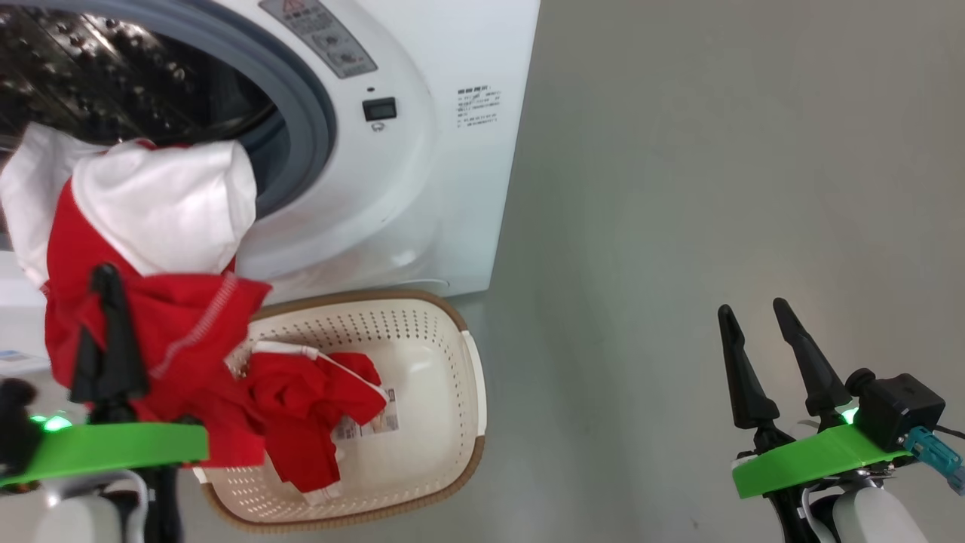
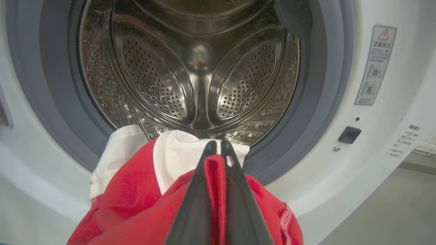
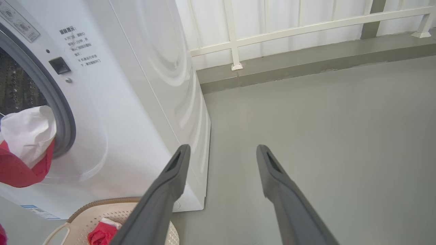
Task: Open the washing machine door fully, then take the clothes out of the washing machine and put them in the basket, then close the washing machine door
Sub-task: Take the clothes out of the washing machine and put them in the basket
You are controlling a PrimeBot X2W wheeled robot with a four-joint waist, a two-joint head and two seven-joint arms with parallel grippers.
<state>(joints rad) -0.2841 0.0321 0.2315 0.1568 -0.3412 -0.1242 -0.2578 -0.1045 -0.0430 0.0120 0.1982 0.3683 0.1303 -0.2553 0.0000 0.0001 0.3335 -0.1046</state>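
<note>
At drum mouth, head view 10 o'clock: bright red soft garment with white panels draped over grey rubber gasket of white front-loading washing machine.
- Left gripper: fingers pressed together, pinching red fold.
- Right gripper: fingers spread, empty, at 4 o'clock.
- Garment long axis ran 12 to 6 o'clock. White end up at gasket, red hem down beside cream perforated plastic basket.
- Judgement: lift white end clear of gasket first, carry toward 5 o'clock, release only with bulk above basket interior.
</note>
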